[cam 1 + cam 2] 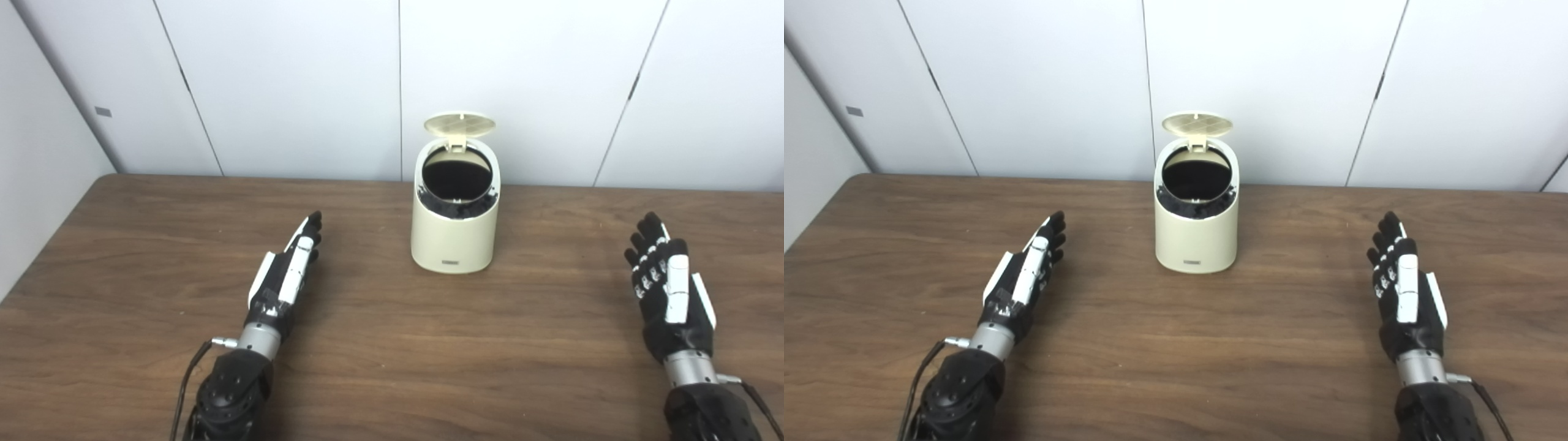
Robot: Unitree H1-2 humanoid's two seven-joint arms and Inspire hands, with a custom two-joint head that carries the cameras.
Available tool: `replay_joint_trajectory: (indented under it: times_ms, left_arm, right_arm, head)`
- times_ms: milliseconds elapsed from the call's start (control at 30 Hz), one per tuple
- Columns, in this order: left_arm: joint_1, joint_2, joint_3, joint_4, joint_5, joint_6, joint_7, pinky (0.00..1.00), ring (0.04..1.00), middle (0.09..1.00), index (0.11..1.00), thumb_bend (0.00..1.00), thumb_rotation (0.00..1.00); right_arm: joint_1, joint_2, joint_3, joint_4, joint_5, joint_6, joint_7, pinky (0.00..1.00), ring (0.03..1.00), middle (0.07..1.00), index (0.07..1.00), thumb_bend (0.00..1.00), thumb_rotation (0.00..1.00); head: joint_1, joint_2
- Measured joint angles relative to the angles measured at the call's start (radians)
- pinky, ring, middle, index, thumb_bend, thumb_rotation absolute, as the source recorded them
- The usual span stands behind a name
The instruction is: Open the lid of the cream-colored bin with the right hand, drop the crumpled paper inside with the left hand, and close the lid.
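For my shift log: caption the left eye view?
Cream bin, lid up; both open hands beside it.

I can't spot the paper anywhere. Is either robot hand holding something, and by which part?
Nothing is held. The left robot hand and right robot hand lie open, clear of the bin.

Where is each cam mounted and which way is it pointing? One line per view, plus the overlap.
Left eye view: on the head, looking forward and down over the table at the cream-colored bin; both forearms show, left hand and right hand, both open and empty.
Right eye view: beside it, a little to the right, facing the same way; the bin sits further left in frame, same two arms.
Shared: bin with lid up, both hands, table, white wall. No crumpled paper visible in either.
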State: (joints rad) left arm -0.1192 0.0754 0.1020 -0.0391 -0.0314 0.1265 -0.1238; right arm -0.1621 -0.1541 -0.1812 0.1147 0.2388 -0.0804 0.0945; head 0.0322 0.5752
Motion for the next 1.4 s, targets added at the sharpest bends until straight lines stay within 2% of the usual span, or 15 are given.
replay_joint_trajectory:
  times_ms: [167,300,433,567,700,800,967,1067,1167,1233,1267,1333,1400]
  left_arm:
    - [0.012,-0.012,0.001,0.019,-0.020,-0.052,0.012,1.00,1.000,1.000,1.000,0.49,1.00]
    - [0.022,-0.020,0.010,0.039,-0.042,-0.095,0.022,1.00,1.000,1.000,1.000,0.49,1.00]
    - [0.030,-0.027,0.025,0.044,-0.063,-0.112,0.035,1.00,1.000,1.000,1.000,0.49,1.00]
    - [0.031,-0.039,0.039,0.065,-0.074,-0.147,0.052,1.00,1.000,1.000,1.000,0.51,1.00]
    - [0.031,-0.038,0.039,0.068,-0.081,-0.154,0.059,1.00,1.000,1.000,1.000,0.51,1.00]
    - [0.031,-0.038,0.037,0.069,-0.081,-0.158,0.064,1.00,1.000,1.000,1.000,0.51,1.00]
    - [0.033,-0.038,0.034,0.069,-0.077,-0.159,0.076,1.00,1.000,1.000,1.000,0.47,1.00]
    - [0.034,-0.038,0.031,0.069,-0.072,-0.160,0.083,1.00,1.000,1.000,1.000,0.48,1.00]
    - [0.035,-0.037,0.028,0.069,-0.071,-0.164,0.082,1.00,1.000,1.000,1.000,0.46,1.00]
    - [0.035,-0.035,0.026,0.069,-0.071,-0.164,0.082,1.00,1.000,1.000,1.000,0.46,1.00]
    - [0.035,-0.034,0.025,0.069,-0.071,-0.164,0.082,1.00,1.000,1.000,1.000,0.46,1.00]
    - [0.035,-0.032,0.023,0.069,-0.070,-0.165,0.082,1.00,1.000,1.000,1.000,0.45,1.00]
    - [0.036,-0.027,0.020,0.070,-0.067,-0.167,0.081,1.00,0.999,1.000,1.000,0.46,1.00]
  right_arm:
    - [0.000,0.000,-0.002,-0.002,0.011,-0.001,0.000,1.00,1.000,1.000,0.995,0.61,0.95]
    - [0.013,0.001,-0.003,-0.021,0.013,0.003,-0.001,1.00,1.000,1.000,0.988,0.58,0.97]
    - [0.045,0.009,-0.002,-0.068,0.012,0.033,-0.014,1.00,1.000,1.000,0.964,0.58,0.98]
    - [0.049,0.011,0.005,-0.095,-0.022,0.044,-0.029,1.00,1.000,0.999,0.965,0.58,1.00]
    - [0.043,-0.008,0.032,-0.114,-0.088,0.048,-0.031,1.00,0.995,0.989,0.962,0.57,1.00]
    - [0.024,-0.040,0.057,-0.115,-0.159,0.054,-0.031,1.00,0.967,0.951,0.921,0.60,0.99]
    - [-0.019,-0.070,0.076,-0.173,-0.219,0.128,-0.034,0.98,0.958,0.939,0.902,0.59,0.99]
    - [-0.072,-0.080,0.091,-0.184,-0.249,0.158,-0.031,0.97,0.952,0.931,0.897,0.61,0.98]
    - [-0.115,-0.090,0.107,-0.184,-0.259,0.161,-0.018,0.99,0.987,0.992,0.913,0.59,0.95]
    - [-0.143,-0.093,0.123,-0.187,-0.276,0.174,-0.014,0.96,0.991,0.998,0.899,0.60,0.96]
    - [-0.155,-0.094,0.131,-0.190,-0.291,0.180,-0.014,0.95,0.991,0.999,0.896,0.61,0.96]
    - [-0.174,-0.096,0.154,-0.210,-0.326,0.206,-0.013,0.91,0.934,0.920,0.864,0.60,0.99]
    - [-0.191,-0.094,0.184,-0.241,-0.360,0.233,-0.011,0.88,0.904,0.893,0.850,0.58,1.00]
  head:
    - [-0.005,0.003]
    - [-0.006,0.008]
    - [-0.012,0.011]
    - [-0.012,0.011]
    - [-0.034,0.012]
    - [-0.035,0.014]
    - [-0.061,0.011]
    - [-0.074,0.008]
    - [-0.080,0.008]
    - [-0.080,0.008]
    - [-0.107,0.003]
    - [-0.115,-0.001]
    - [-0.132,-0.012]
